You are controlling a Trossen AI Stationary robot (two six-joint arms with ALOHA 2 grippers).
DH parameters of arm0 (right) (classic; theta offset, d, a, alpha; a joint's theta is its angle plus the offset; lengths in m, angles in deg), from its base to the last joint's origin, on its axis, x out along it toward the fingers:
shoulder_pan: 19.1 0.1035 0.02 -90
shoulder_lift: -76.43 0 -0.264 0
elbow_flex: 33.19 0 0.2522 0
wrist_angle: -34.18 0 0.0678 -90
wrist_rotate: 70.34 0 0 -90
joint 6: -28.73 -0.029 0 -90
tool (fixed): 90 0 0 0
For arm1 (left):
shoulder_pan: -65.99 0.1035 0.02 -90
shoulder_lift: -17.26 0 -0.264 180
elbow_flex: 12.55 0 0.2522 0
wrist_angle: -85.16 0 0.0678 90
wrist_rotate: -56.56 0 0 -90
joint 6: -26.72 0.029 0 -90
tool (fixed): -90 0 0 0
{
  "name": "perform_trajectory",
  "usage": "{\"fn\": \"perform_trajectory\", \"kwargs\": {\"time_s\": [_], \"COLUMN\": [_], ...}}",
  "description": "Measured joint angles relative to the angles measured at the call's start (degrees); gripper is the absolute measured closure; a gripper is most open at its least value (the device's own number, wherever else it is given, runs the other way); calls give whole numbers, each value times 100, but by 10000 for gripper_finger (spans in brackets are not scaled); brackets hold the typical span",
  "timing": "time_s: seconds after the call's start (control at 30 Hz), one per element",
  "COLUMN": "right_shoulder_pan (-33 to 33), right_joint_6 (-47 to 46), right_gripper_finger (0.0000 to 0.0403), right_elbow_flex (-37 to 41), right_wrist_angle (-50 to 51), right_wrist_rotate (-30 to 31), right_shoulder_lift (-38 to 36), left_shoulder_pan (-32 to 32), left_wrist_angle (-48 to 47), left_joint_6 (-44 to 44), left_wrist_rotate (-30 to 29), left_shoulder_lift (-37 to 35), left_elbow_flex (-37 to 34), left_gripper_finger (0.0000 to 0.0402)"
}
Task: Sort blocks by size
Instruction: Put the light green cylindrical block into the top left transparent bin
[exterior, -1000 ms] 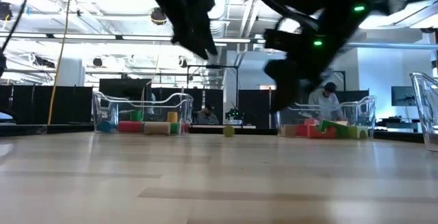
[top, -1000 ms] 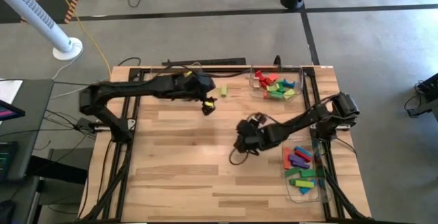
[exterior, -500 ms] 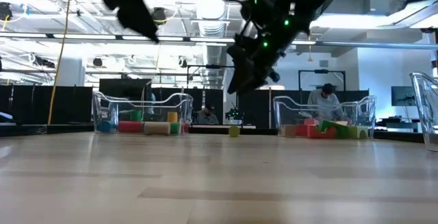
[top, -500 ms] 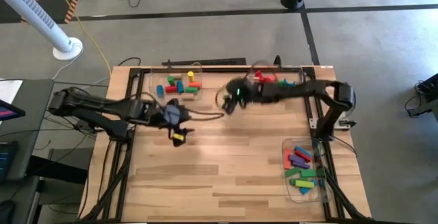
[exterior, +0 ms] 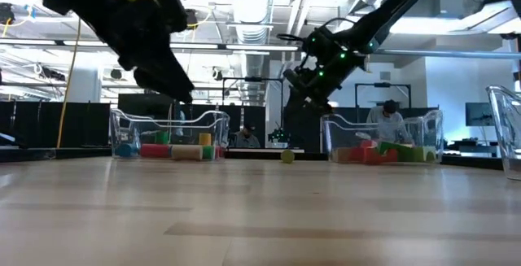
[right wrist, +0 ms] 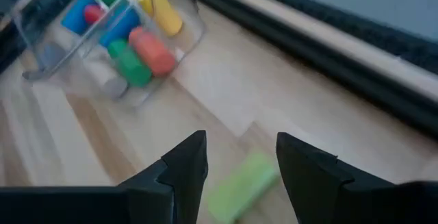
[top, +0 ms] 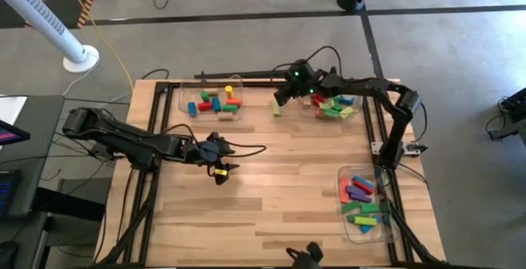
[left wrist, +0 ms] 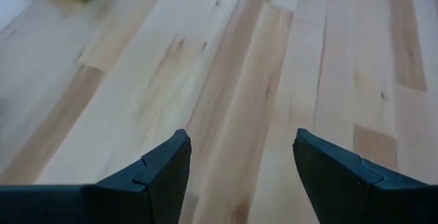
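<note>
Your right gripper (right wrist: 236,176) hangs with jaws parted and empty above the loose green block (right wrist: 241,186) near the table's (top: 271,187) far edge, between the two far trays — it's round, so an off-centre pinch could roll it away. Your left gripper (left wrist: 239,169), spread and empty, waits over bare wood nearer the left edge. The block's near end is cut off in the right wrist view.

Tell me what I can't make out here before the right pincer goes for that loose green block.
- Green block: right wrist view, its near end is cut off by the frame's bottom edge.
- Same block, left wrist view: cut off by the frame's edge.
- Far right tray: high view, the right arm covers part of it, so its blocks cannot be counted.
- Low view: block lengths too small to compare.
</note>
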Motion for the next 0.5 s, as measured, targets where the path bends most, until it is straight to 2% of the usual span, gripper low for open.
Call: {"fn": "perform_trajectory", "kwargs": {"time_s": [0.17,0.3,0.4,0.5], "right_shoulder_pan": [-79,76,265,477], "right_joint_6": [49,67,392,565], "right_gripper_finger": [194,194,196,205], "right_elbow_flex": [-411,-1013,-1524,-1644], "right_wrist_angle": [124,1526,2201,2600], "right_wrist_rotate": [-16,17,258,494], "right_shoulder_lift": [518,735,609,474], "left_shoulder_pan": [17,17,17,17], "left_wrist_angle": [442,505,484,446], "left_joint_6": [3,8,9,29], "left_wrist_rotate": [145,269,269,269], "left_shoulder_lift": [400,620,703,706], "left_elbow_flex": [42,120,120,122], "left_gripper_finger": [154,154,154,154]}}
